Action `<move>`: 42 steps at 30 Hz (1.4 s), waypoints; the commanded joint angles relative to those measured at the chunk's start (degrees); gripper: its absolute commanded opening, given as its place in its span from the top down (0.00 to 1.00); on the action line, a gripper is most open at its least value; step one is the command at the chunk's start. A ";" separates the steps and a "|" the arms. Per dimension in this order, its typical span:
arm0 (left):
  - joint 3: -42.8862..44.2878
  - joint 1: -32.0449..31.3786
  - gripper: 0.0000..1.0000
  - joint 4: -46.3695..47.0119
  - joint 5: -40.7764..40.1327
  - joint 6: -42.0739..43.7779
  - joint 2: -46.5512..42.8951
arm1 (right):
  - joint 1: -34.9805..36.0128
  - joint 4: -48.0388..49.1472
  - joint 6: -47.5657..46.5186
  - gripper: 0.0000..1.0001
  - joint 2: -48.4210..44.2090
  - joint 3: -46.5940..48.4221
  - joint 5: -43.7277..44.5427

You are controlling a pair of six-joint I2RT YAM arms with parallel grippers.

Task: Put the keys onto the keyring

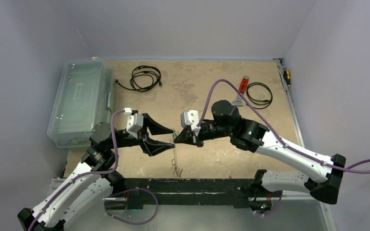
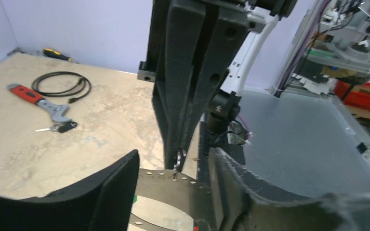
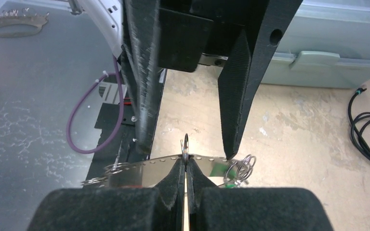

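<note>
The keyring (image 3: 144, 167), a flat grey hoop with small holes, hangs between both grippers. My right gripper (image 3: 186, 161) is shut on a small split ring (image 3: 186, 146) standing at the hoop's upper edge. More small rings (image 3: 241, 168) and a green key tag (image 3: 218, 169) hang from the hoop. In the top view the keyring (image 1: 175, 155) dangles below the right gripper (image 1: 176, 140). My left gripper (image 1: 169, 137) is open, its fingers (image 2: 120, 187) on either side of the right gripper's tips and touching nothing. One black-headed key (image 2: 61, 127) lies on the table beside the wrench.
A red-handled wrench (image 1: 242, 86) and a black coiled cable (image 1: 259, 94) lie at the back right, with a screwdriver (image 1: 286, 76) by the wall. Another cable (image 1: 145, 77) lies at the back. A clear plastic box (image 1: 79, 103) stands at the left. A black rail (image 1: 188, 185) runs along the near edge.
</note>
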 commanded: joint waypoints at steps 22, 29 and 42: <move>0.10 -0.26 0.63 7.62 1.48 1.79 -7.42 | -0.14 35.60 12.89 1.00 -11.30 -16.32 -0.56; -1.40 -0.21 0.67 10.94 1.71 -0.61 -6.71 | -0.15 38.61 14.82 1.00 -10.28 -16.32 -1.83; -2.22 -0.26 0.76 12.92 1.80 -1.75 -5.52 | -0.14 43.15 16.95 1.00 -6.89 -16.08 -5.40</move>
